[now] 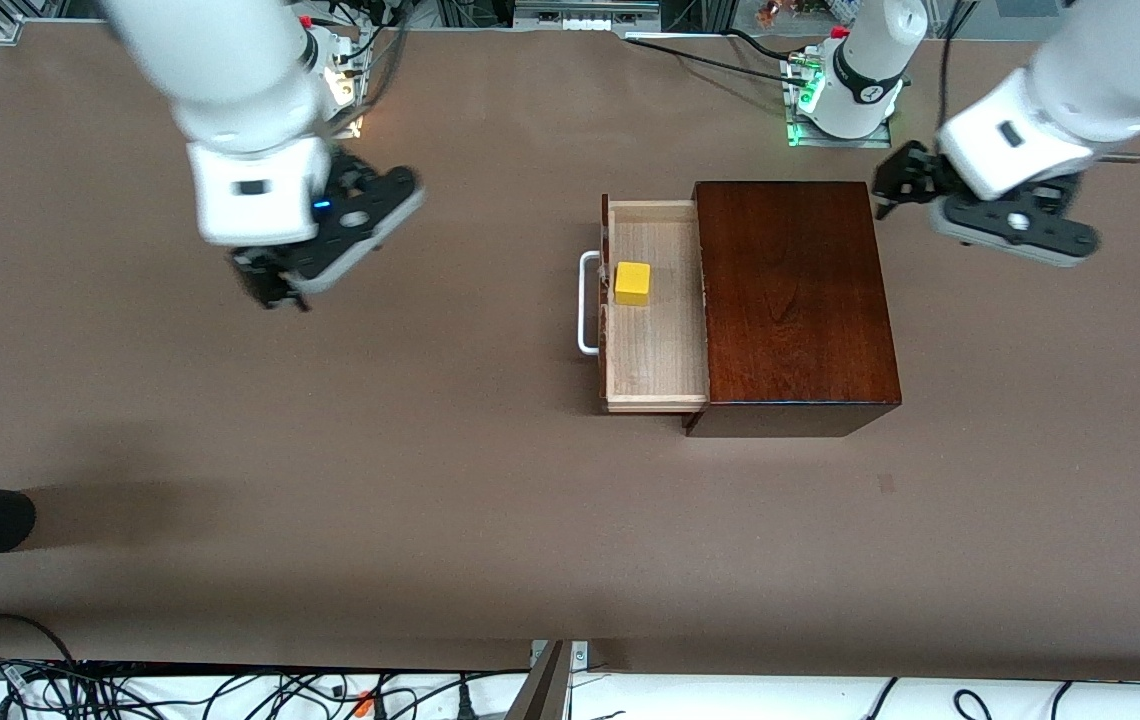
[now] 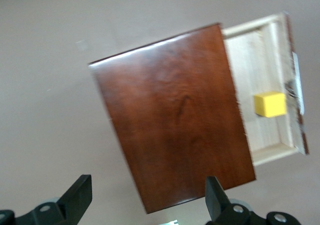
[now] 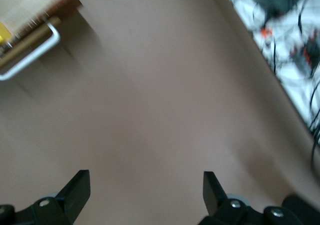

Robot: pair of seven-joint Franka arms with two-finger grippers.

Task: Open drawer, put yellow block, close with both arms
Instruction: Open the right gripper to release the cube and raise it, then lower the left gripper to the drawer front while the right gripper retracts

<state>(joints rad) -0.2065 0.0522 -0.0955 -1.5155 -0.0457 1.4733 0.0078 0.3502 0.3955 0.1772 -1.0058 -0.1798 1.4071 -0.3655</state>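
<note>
Brown counter (image 1: 430, 500), bare across the stretch nearest the front camera. Dark mahogany box (image 1: 795, 300), glossy, rigid, likely heavy enough to sit steady but worth bracing during a push. Drawer (image 1: 657, 370), pale wood tray, pulled well out toward the right arm's end; stiff, should slide on a straight push. White U-shaped handle (image 1: 587, 303) on its front: the firm place to grip, or press the dark front panel flat. Yellow block (image 1: 632, 283), small cube, resting inside the drawer just beside the front panel; light, hard, smooth-faced, already placed, so no grip needed. Right claw (image 1: 275, 280), over open counter toward the right arm's end, well apart from the handle, fingers spread wide, empty. Left claw (image 1: 895, 185), over the counter just off the box's farther corner, fingers spread, empty.
</note>
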